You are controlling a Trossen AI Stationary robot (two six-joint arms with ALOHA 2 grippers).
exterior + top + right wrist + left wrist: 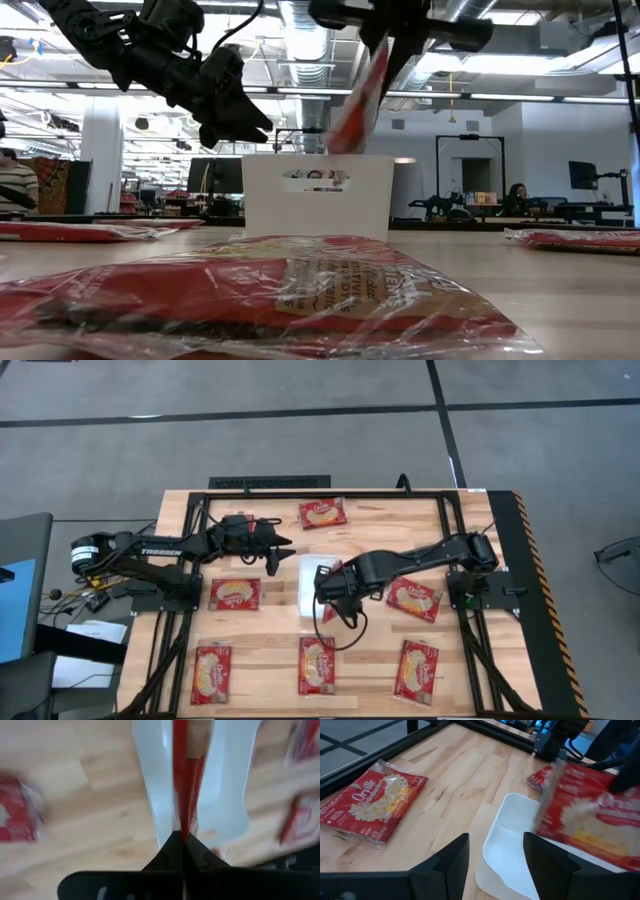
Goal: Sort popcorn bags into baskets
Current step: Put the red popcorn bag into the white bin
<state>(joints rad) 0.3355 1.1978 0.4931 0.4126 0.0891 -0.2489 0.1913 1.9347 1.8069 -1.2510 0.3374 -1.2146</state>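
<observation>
My right gripper (325, 582) is shut on a red popcorn bag (360, 95), which hangs over the white basket (317, 195) in the middle of the table. The left wrist view shows that bag (590, 815) above the basket (507, 845). My left gripper (283, 550) hovers open just left of the basket, with nothing between its fingers (451, 860). Several other bags lie flat on the table: one at the far side (322, 512), one on the left (235, 594), one on the right (415, 598), and three along the near edge. My right gripper pinches the bag's top edge (182, 827) between its two shut fingers (170, 851). The fingers come from above, pointing steeply down. The bag hangs below them, a little tilted, clear of the table, its lower end (340, 148) about level with the basket's rim.
A black frame (330, 493) runs round the wooden table top. A bag on the near side (280, 290) fills the low view's foreground. Bare wood lies between the basket and the near row of bags (317, 664).
</observation>
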